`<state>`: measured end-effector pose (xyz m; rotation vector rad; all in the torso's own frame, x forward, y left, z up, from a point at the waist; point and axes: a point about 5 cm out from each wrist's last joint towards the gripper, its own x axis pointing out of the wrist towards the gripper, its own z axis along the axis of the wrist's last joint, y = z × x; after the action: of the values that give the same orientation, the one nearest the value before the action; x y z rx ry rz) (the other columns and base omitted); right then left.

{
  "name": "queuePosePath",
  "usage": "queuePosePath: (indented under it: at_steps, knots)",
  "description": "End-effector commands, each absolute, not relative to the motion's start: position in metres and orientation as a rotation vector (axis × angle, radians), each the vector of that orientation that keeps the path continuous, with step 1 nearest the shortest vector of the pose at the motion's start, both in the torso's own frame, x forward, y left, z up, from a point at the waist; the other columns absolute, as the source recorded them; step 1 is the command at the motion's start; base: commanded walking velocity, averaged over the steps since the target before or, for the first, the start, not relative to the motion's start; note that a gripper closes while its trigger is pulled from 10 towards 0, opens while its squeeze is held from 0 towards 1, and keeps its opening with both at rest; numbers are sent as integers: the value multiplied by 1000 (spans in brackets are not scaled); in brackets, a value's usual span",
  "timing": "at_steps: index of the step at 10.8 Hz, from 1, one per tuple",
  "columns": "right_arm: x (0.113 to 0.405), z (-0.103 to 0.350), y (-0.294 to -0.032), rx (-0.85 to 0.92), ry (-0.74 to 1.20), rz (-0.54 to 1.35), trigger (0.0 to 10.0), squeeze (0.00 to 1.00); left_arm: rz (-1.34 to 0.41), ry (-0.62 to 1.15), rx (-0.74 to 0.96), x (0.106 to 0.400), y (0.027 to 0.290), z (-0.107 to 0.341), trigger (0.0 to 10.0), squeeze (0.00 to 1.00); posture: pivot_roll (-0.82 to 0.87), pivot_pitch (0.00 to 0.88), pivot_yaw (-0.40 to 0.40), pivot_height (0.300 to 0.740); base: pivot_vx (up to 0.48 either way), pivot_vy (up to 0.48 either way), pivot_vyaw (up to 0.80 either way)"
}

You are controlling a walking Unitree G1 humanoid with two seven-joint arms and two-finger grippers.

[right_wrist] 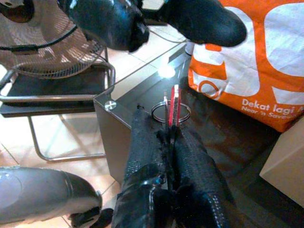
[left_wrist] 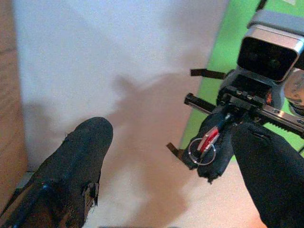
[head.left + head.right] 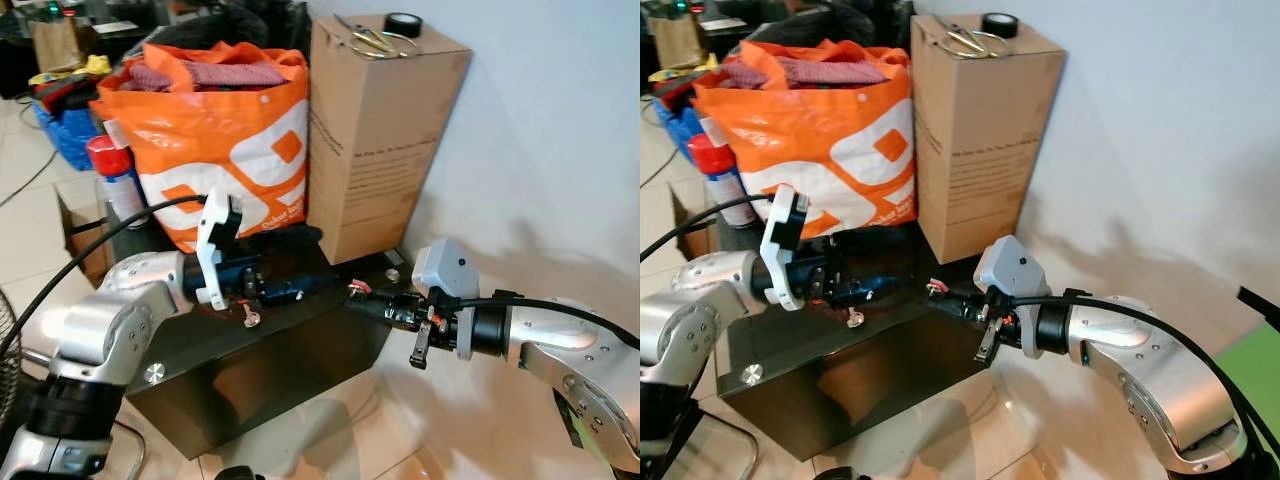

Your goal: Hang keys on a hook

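The keys, a red tag on a metal ring, stick out from the tips of my right gripper, which is shut on them over the right end of a black glass table. In the right wrist view the red tag and ring stand just past the pressed-together fingers. My left gripper is open and points toward the keys from the left, a short gap away. The left wrist view has the ring and tag between its spread fingers.
An orange shopping bag and a tall cardboard box with scissors and a tape roll on top stand at the back of the table top. A red-capped spray can is at the left, a white wall at the right. A floor fan stands nearby.
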<state>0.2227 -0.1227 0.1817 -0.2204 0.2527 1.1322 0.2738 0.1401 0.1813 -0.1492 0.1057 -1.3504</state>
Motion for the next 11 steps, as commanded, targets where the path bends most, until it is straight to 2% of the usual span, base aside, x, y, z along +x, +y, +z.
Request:
queuePosePath:
  at_steps: [1,4,5,6,7,11]
  knots:
    - [220,184,-122,-235,252,1148,0,0,-1398,104,-132,271,134,185,10000,204,-88,0,-40,740,0,0,0]
    - [219,183,-121,-234,256,1164,0,0,-1456,168,-93,271,122,172,10000,192,-89,0,-45,740,0,0,0]
    - [218,183,-121,-234,255,1168,0,0,-1443,179,-65,275,119,166,6510,176,-92,0,-45,740,0,0,0]
    - [218,183,-121,-234,254,1172,0,0,-1451,180,-74,277,116,163,510,114,-94,0,-45,740,0,0,0]
    - [218,183,-121,-234,255,1172,0,0,-1458,181,-77,278,114,164,0,94,-98,0,-44,740,0,0,0]
    - [217,183,-123,-234,256,1170,0,0,-1508,191,-93,277,108,162,0,24,-100,0,-41,740,0,0,0]
